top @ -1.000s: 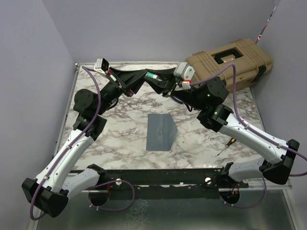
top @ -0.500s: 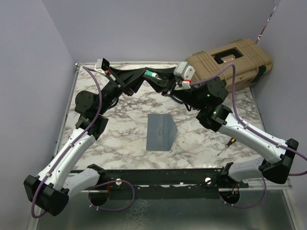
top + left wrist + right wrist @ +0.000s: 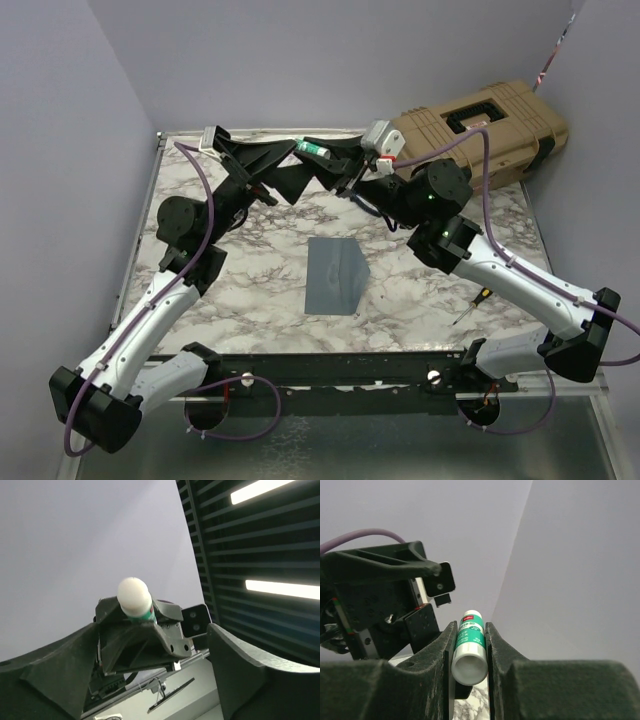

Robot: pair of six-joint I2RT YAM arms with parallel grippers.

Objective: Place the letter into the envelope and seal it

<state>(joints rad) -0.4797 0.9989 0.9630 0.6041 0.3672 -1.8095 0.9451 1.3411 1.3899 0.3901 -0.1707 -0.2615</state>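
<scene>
The grey-blue envelope [image 3: 335, 277] lies flat mid-table, apart from both arms. The letter is out of view. Both grippers are raised over the far part of the table, tip to tip. My right gripper [image 3: 322, 160] [image 3: 470, 630] is shut on a green-and-white glue stick [image 3: 313, 150] [image 3: 469, 647], which juts out past its fingertips. In the left wrist view, the stick's white end [image 3: 134, 596] points at the camera. My left gripper [image 3: 290, 170] [image 3: 150, 680] is open, its fingers wide apart on either side of the right gripper's tips and touching nothing.
A tan hard case [image 3: 480, 130] stands at the far right corner, partly off the marble table [image 3: 250, 290]. A small screwdriver [image 3: 470, 306] lies at the right, near the right forearm. Grey walls close in the left and back.
My left gripper has gone from shut at the glue stick's end to wide open. Both wrists have shifted slightly. The right grip is unchanged.
</scene>
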